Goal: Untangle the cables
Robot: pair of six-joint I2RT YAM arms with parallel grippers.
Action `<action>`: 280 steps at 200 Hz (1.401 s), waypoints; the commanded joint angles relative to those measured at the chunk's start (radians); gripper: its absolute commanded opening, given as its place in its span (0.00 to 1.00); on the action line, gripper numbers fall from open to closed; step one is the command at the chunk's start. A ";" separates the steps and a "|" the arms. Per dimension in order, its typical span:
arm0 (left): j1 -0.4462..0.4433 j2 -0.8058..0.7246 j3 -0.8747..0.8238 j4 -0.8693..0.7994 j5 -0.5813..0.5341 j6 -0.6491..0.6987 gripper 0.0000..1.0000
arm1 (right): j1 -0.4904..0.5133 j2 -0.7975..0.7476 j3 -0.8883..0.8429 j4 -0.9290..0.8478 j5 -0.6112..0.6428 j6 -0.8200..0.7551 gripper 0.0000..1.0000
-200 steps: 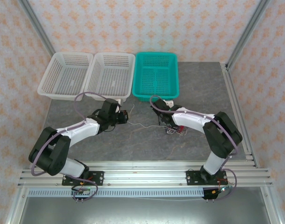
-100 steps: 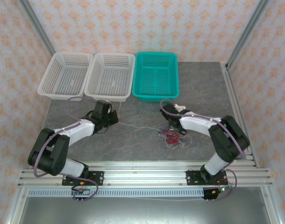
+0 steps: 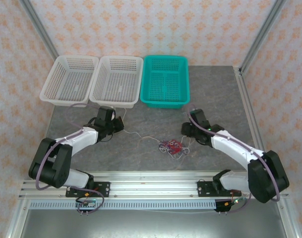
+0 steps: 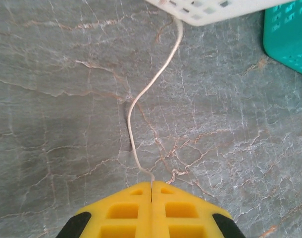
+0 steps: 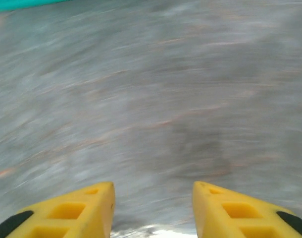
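The red and dark purple cables lie bunched in a small tangle on the grey table, with cream-white loops trailing below it. A cream-white cable runs from the tangle left to my left gripper. In the left wrist view that gripper is shut on the cream-white cable, whose free end curves away to the white basket's edge. My right gripper stands just right of the tangle. In the blurred right wrist view the right gripper is open over bare table, nothing between its fingers.
Two white baskets and a teal basket stand in a row at the back of the table. The teal basket's corner shows at the right of the left wrist view. Metal rails run along the near edge.
The right arm has swung out to the right, leaving the tangle on the table. The left gripper has drawn back left with the cream-white cable, and the tangle has slid left.
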 commanded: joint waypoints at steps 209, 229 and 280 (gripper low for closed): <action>0.170 -0.112 0.008 -0.201 -0.276 -0.040 0.00 | -0.278 -0.125 -0.102 -0.156 0.311 0.364 0.00; 0.171 -0.102 0.004 -0.177 -0.237 -0.030 0.00 | -0.298 -0.159 -0.111 -0.158 0.334 0.360 0.00; 0.159 -0.099 -0.060 0.000 -0.032 -0.033 0.00 | -0.298 -0.128 -0.137 0.043 0.033 0.279 0.00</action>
